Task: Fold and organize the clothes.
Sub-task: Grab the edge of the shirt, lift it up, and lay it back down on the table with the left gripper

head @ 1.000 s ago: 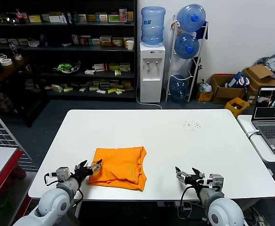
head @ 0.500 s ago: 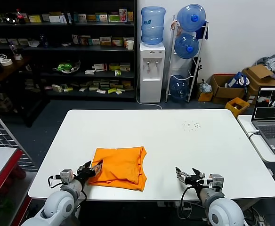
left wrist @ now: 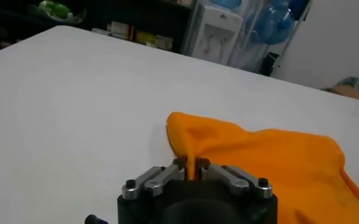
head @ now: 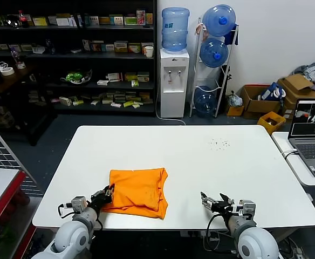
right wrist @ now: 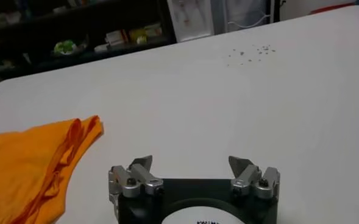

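From my head camera, the white table (head: 200, 162) fills the middle of the frame, and the folded orange T-shirt (head: 138, 191) lies low and left of centre, near the front edge. My left gripper (head: 107, 192) sits at the lower left, its fingers pinched on the shirt's left edge. My right gripper (head: 212, 202) rests at the lower right on bare tabletop, well apart from the shirt, fingers spread wide. A scatter of small dark specks (head: 220, 143) marks the table right of centre. Behind the table, dark shelves (head: 71, 54) across the upper left carry boxes and packets; a water dispenser (head: 174, 81) with a blue bottle on top stands at top centre, and a rack of blue water bottles (head: 216, 59) is just to its right. Cardboard boxes (head: 254, 100) sit on the floor at the right, and an open laptop (head: 311, 137) rests on a side surface at the right edge.

In the left wrist view, my fingers (left wrist: 167, 176) at the bottom centre are nearly together, clamped on a raised fold of orange cloth, with the rest of the shirt spreading toward the lower right.

In the right wrist view, my fingers (right wrist: 139, 167) stand far apart at the bottom with nothing between them; the shirt's edge shows at the lower left.
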`<state>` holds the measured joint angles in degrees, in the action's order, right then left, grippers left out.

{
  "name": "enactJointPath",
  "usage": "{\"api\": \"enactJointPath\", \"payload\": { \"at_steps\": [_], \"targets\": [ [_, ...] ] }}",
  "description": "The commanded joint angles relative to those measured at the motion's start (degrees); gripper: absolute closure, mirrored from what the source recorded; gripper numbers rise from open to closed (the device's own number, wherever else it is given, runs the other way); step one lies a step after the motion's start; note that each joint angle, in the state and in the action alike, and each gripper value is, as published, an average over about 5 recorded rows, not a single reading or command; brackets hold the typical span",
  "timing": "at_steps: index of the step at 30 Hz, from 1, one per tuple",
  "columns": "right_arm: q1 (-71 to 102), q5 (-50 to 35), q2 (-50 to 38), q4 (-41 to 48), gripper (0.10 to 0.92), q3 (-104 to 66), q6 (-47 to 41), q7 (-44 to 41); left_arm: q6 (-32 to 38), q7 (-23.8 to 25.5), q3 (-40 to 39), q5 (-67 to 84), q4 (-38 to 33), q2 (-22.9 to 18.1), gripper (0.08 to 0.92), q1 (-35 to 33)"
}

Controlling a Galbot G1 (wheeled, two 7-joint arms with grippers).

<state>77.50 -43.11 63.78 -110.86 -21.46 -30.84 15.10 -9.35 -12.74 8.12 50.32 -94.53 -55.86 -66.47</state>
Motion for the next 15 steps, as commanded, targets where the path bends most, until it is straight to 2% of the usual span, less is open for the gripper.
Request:
{"api": "enactJointPath", "payload": {
  "at_steps": [1, 5, 9, 15],
  "targets": [
    [0.0, 0.0, 0.1, 0.1, 0.203, 0.0, 0.0, 0.0, 1.2, -0.5, 0.3, -1.5, -0.5, -1.2, 0.830, -0.4],
    [-0.1, 0.0, 0.1, 0.2, 0.203, 0.1, 0.1, 0.0, -0.5, -3.8, 0.7, -3.3, -5.2, -1.4, 0.901, -1.3],
    [-0.3, 0.0, 0.0, 0.3, 0.203, 0.3, 0.2, -0.1, -4.4, -8.4, 1.3, -4.1, -13.2, -0.1, 0.903, -2.5],
    [-0.9, 0.0, -0.3, 0.6, 0.203, 1.1, 0.5, -0.4, -9.4, -12.9, 2.5, -2.5, -21.6, 5.9, 0.903, -3.4]
  ]
}}
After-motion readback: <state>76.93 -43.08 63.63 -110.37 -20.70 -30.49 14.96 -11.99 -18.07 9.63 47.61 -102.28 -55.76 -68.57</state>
